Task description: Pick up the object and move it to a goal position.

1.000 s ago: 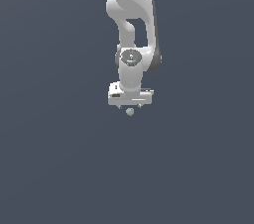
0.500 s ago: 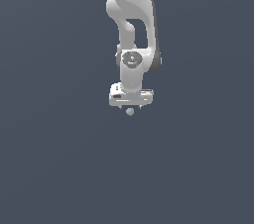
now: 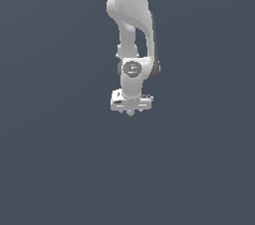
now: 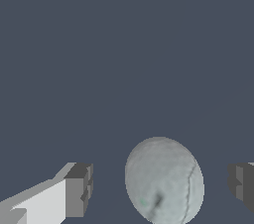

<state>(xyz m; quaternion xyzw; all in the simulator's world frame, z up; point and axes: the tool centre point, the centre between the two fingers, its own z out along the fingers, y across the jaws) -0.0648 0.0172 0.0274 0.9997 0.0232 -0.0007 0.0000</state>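
Something has shifted since a second ago: your gripper (image 3: 131,111) hangs a little lower, with the ball (image 4: 164,181) sitting between its spread fingers (image 4: 77,190), clear of both pads (a sphere, so no long axis to align). Whether the ball rests on anything, you cannot tell; closing looks like your next move.

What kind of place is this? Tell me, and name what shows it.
Most likely a bare simulated test scene, not a real room: a flat, featureless grey floor, one white robot arm, and a small pale ball between its open gripper.
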